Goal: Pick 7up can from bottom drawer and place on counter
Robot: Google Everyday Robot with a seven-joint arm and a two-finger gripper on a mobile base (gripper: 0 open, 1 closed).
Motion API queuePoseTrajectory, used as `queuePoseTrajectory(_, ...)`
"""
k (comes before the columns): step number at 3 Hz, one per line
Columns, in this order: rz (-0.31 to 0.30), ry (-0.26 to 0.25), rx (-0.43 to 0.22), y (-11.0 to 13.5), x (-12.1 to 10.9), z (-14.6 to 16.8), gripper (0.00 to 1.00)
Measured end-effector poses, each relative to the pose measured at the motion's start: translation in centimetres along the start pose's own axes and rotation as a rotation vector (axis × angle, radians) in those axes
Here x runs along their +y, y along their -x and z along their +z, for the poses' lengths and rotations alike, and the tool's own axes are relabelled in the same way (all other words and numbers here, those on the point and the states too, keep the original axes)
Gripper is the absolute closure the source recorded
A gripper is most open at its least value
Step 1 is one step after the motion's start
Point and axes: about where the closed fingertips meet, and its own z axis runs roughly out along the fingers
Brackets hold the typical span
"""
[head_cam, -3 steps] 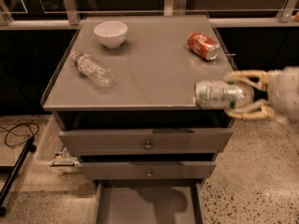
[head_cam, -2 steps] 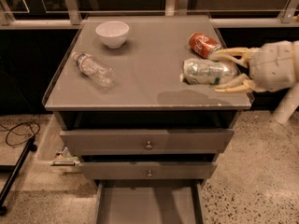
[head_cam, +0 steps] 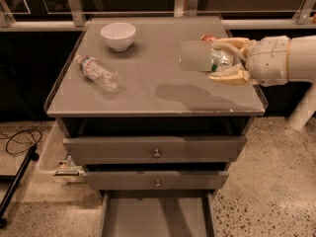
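My gripper (head_cam: 219, 59) reaches in from the right, above the right half of the counter (head_cam: 148, 93). Its cream fingers (head_cam: 232, 77) are shut on the 7up can (head_cam: 202, 57), a silvery can with green marks, held lying sideways a little above the surface, its shadow below it. The bottom drawer (head_cam: 155, 216) stands pulled open at the bottom of the view, showing a bare grey floor.
A white bowl (head_cam: 118, 35) stands at the counter's back left. A clear plastic bottle (head_cam: 97, 73) lies on its left side. A red-orange can (head_cam: 208, 37) peeks out behind the gripper. The two upper drawers (head_cam: 157, 152) are closed. A black cable (head_cam: 17, 142) lies on the floor at left.
The gripper with the can has moved from off the counter's right front corner to above the counter, going left and back.
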Motion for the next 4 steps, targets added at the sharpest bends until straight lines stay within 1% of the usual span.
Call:
queuePoseTrajectory(1,0.094,-0.116,0.04,-1.0,-0.9,1.1,1.0)
queuePoseTrajectory(2,0.186,-0.194,0.043,-2.7,-1.6,2.5,1.0)
queuePoseTrajectory(3,0.186,-0.194,0.043,-2.7,-1.6,2.6,1.0)
queuePoseTrajectory(4,0.185,-0.199,0.046,-3.2,-2.6,3.7,1.0)
